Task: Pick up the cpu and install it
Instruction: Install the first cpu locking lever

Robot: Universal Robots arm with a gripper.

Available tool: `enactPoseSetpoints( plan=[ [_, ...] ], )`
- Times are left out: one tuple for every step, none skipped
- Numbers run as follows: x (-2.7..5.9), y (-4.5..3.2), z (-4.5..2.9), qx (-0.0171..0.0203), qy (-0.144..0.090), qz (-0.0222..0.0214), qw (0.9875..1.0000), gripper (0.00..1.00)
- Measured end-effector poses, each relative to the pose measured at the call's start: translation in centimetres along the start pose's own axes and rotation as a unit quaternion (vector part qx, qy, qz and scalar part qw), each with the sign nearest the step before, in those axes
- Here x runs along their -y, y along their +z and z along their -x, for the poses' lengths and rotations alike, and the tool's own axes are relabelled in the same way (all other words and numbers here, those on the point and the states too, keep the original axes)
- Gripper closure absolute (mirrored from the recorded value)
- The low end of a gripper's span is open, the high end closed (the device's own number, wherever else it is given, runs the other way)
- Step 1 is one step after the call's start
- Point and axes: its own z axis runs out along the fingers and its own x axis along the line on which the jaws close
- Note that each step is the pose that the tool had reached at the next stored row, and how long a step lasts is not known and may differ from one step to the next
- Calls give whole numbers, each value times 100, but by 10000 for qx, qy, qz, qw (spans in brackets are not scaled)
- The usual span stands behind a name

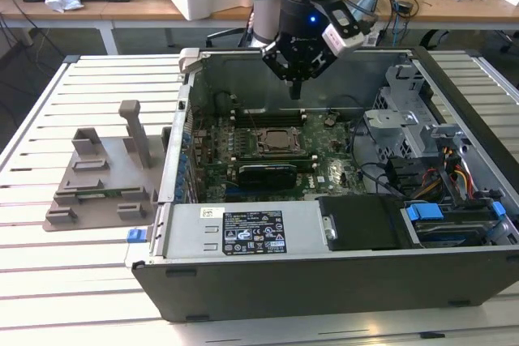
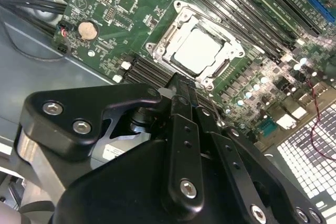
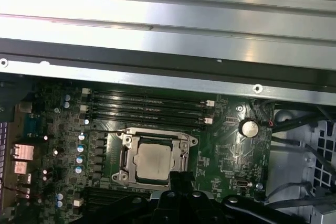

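The cpu (image 3: 152, 159) already sits in the socket (image 3: 156, 139) on the motherboard (image 1: 268, 155), centre of the exterior view. The gripper (image 1: 296, 87) hangs above it, fingers pressed together and empty, so placement looks done. Case walls (image 1: 186, 111) stand well apart, leaving open room to lift.

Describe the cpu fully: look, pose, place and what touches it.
The cpu is a small flat square chip with a pale silver-white metal top, matte and slightly smudged in the first wrist view. It lies flat in the socket's metal frame on the green motherboard, beside the dark memory slots. The frame borders it on all sides. The tool hangs above the board near the socket, apart from the chip.
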Motion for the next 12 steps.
enactPoseSetpoints(
  plan=[
    [-2,0,-20,0,0,0,10000,89],
    [-4,1,-43,0,-1,0,10000,89],
    [-5,1,-63,0,0,0,10000,89],
    [-6,1,-71,0,0,0,10000,89],
    [-7,2,-80,0,0,0,10000,89],
    [-8,2,-94,0,0,0,10000,89],
    [-10,3,-114,0,0,1,10000,89],
    [-11,2,-129,0,0,0,10000,89],
    [-12,3,-143,0,-1,0,10000,89],
    [-14,3,-161,0,0,0,10000,89],
    [-14,3,-172,0,0,0,10000,89],
    [-15,4,-183,0,0,0,10000,89]
  ],
)
